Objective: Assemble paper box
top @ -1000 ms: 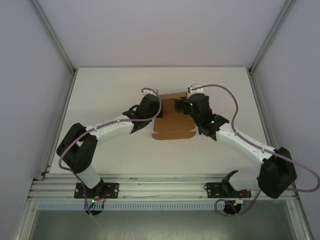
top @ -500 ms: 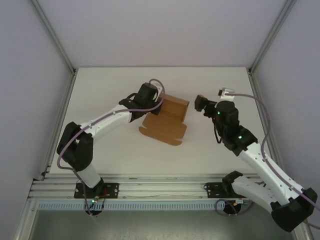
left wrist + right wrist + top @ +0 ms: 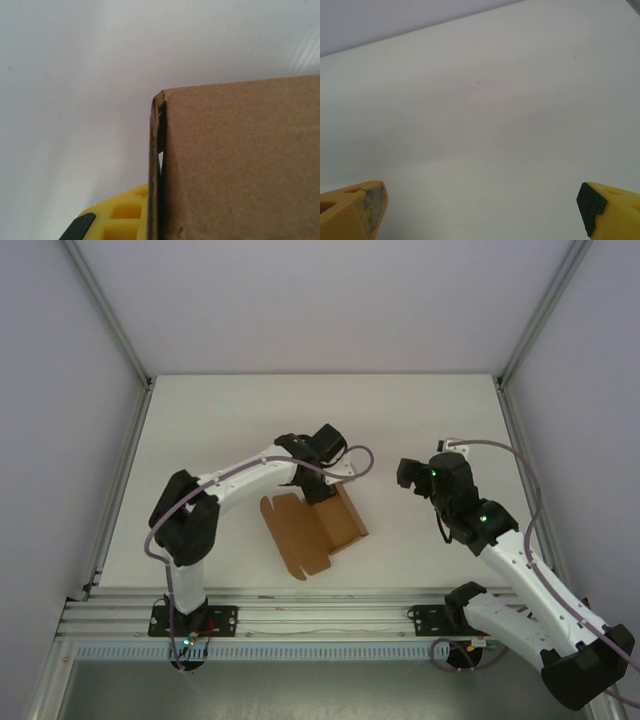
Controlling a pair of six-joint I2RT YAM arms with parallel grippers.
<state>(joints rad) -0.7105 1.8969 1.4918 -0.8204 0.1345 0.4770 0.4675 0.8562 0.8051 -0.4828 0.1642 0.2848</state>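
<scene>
1. Box (image 3: 310, 532): plain brown cardboard, unprinted and half folded, held askew a little above the white table (image 3: 220, 420) near its front middle, between the two arms and closer to the left one.
2. From above, it reads as a shallow open tray. A flat panel faces up, a low wall stands along its right side, and small tabs jut from its far-left edge. The near corner points toward the front rail.
3. Seen up close from the left wrist, the box (image 3: 240, 165) shows a matte, fibrous face. A thin second layer is folded against its left edge, slightly frayed at the top corner, with a sliver of light showing between the layers.
4. Left gripper (image 3: 325, 490) is clamped tight on the box's far edge; one yellow finger (image 3: 120, 222) presses against the outer layer.
5. Right gripper (image 3: 405, 472) hangs well apart from the box, to its right. Its yellow, dark-padded jaws are spread wide over bare table (image 3: 480, 125) with nothing between them.
</scene>
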